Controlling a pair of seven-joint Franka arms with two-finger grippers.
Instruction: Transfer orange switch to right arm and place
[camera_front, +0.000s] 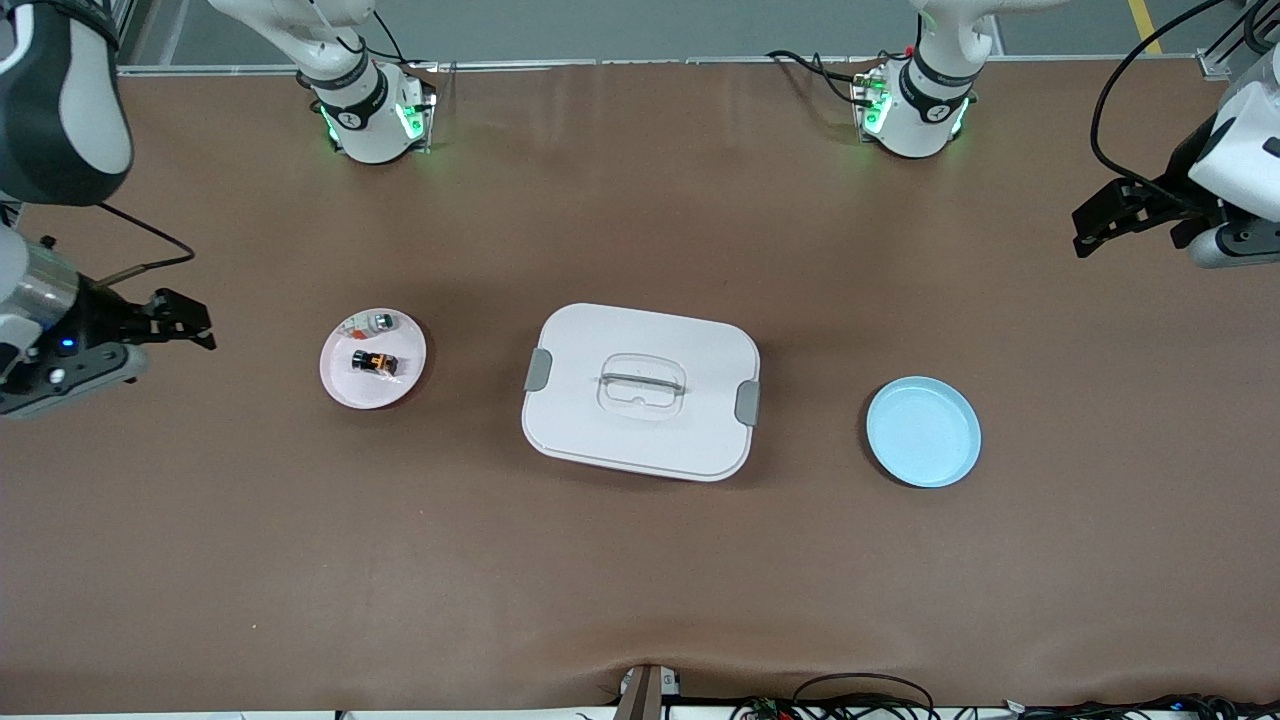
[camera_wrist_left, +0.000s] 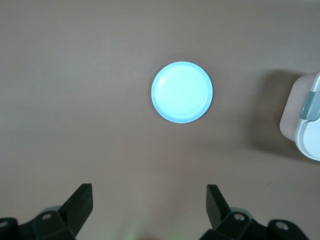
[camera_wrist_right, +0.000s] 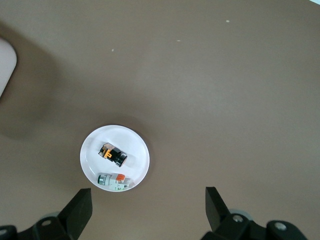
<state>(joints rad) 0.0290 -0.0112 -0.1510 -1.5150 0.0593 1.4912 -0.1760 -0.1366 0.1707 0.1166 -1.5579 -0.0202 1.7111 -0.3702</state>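
The orange switch (camera_front: 374, 362) (camera_wrist_right: 113, 154), a tiny black block with orange markings, lies on a small pale pink plate (camera_front: 345, 388) (camera_wrist_right: 136, 149) toward the right arm's end of the table. My right gripper (camera_front: 195, 322) (camera_wrist_right: 148, 197) hangs open and empty above the bare table, beside that plate and apart from it. My left gripper (camera_front: 1082, 232) (camera_wrist_left: 149, 195) is also open and empty, up over the table at the left arm's end, with a light blue plate (camera_front: 923, 432) (camera_wrist_left: 182, 92) below it.
A tiny pale piece with a greenish top (camera_front: 378, 322) (camera_wrist_right: 116, 181) shares the pink plate, farther from the front camera than the switch. A white lidded box (camera_front: 620, 435) (camera_wrist_left: 300, 122) with grey clasps sits mid-table between the two plates. Cables lie along the table's front edge.
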